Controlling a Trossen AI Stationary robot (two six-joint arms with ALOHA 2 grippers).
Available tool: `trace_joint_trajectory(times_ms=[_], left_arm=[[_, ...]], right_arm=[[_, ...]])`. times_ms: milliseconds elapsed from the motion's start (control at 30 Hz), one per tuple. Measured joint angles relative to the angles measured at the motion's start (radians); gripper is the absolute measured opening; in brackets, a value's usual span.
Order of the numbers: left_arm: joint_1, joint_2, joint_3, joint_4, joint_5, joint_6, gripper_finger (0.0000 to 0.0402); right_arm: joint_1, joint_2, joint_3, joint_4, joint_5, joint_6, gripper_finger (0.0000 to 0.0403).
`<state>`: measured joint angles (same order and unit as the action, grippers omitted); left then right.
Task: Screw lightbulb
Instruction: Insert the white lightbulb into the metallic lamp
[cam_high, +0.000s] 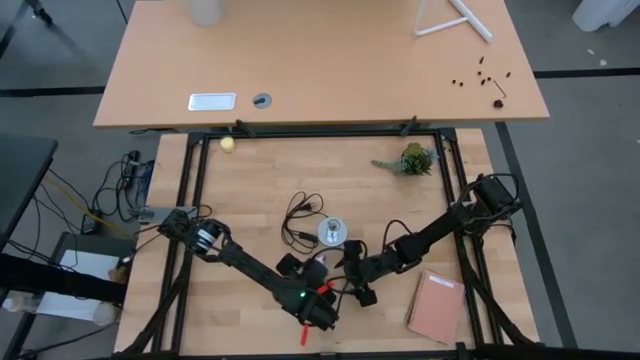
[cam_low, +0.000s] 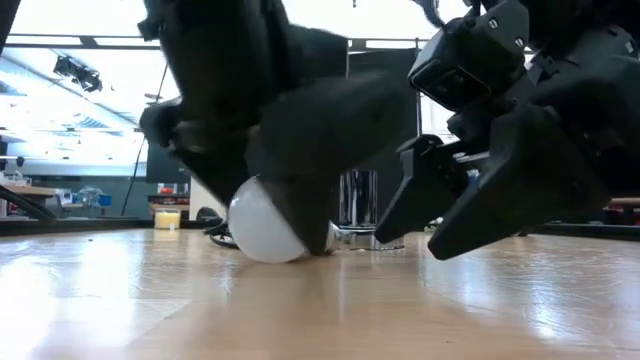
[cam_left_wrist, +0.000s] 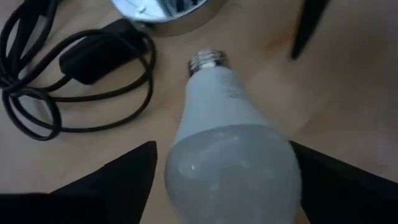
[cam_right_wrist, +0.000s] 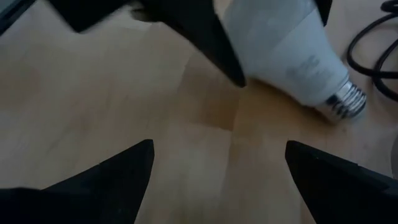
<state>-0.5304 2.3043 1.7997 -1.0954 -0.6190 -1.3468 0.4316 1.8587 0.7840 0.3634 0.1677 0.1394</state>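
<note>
The white lightbulb (cam_left_wrist: 233, 155) lies on its side on the wooden table, its grey screw base (cam_left_wrist: 207, 60) toward the silver socket disc (cam_left_wrist: 163, 9). My left gripper (cam_left_wrist: 222, 144) comes slanting down from the near side, open, one finger on each side of the bulb's round end. My right gripper (cam_right_wrist: 217, 143) hovers open just right of the bulb (cam_right_wrist: 292, 50), with only bare table between its fingers. In the low view the bulb (cam_low: 258, 228) rests on the table, half hidden by a dark left finger (cam_low: 300, 205). My left gripper straddles the bulb's round glass end (cam_left_wrist: 186, 168), fingers slanting down from the table's near side and lying along the bulb. I cannot tell whether either finger touches the glass. The bulb lies flat on the table.
A coiled black cord (cam_high: 298, 224) with an inline switch (cam_left_wrist: 93, 59) lies left of the socket (cam_high: 332, 232). A yellowish ball (cam_high: 228, 144) and a small plant (cam_high: 410, 160) sit near the far edge, and a reddish notebook (cam_high: 436, 306) at the near right.
</note>
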Motion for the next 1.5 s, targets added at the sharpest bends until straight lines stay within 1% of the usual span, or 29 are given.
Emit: trace_joint_trajectory(times_ms=[100,267,467,633,833,1000,1133,1200,1267,1333,1433,1500], left_arm=[[-0.009,-0.001,-0.033,0.022,-0.012,0.001,0.0334],[-0.018,-0.002,-0.038,0.030,-0.028,0.057,0.0322],[-0.029,-0.001,-0.039,0.017,-0.100,0.136,0.0304],[-0.033,-0.001,-0.039,-0.010,-0.186,0.162,0.0297],[-0.036,0.000,-0.036,-0.032,-0.221,0.181,0.0296],[-0.040,0.001,0.032,-0.072,-0.217,0.223,0.0295],[-0.038,0.001,0.133,-0.159,-0.208,0.272,0.0295],[-0.034,0.001,0.194,-0.193,-0.206,0.325,0.0295],[-0.032,0.000,0.248,-0.205,-0.207,0.383,0.0295],[-0.032,0.000,0.299,-0.230,-0.207,0.434,0.0295],[-0.033,0.000,0.358,-0.249,-0.208,0.491,0.0295],[-0.033,0.000,0.381,-0.258,-0.211,0.530,0.0295]], right_arm=[[0.000,-0.012,0.000,-0.019,0.000,0.000,0.0372],[0.000,-0.058,0.000,-0.072,0.005,0.000,0.0372],[0.000,-0.112,0.000,-0.129,0.013,0.011,0.0372],[0.003,-0.159,0.000,-0.209,0.030,0.031,0.0372],[0.021,-0.220,0.000,-0.326,0.072,0.058,0.0372],[0.026,-0.306,0.000,-0.474,0.068,0.075,0.0372],[0.024,-0.355,0.000,-0.487,0.049,0.030,0.0372],[0.019,-0.368,-0.010,-0.447,0.035,-0.017,0.0372],[0.014,-0.385,-0.040,-0.338,0.005,-0.057,0.0372],[0.012,-0.398,-0.063,-0.244,0.006,-0.073,0.0372],[0.011,-0.420,-0.073,-0.216,0.046,-0.088,0.0372],[0.016,-0.429,-0.073,-0.199,0.048,-0.088,0.0372]])
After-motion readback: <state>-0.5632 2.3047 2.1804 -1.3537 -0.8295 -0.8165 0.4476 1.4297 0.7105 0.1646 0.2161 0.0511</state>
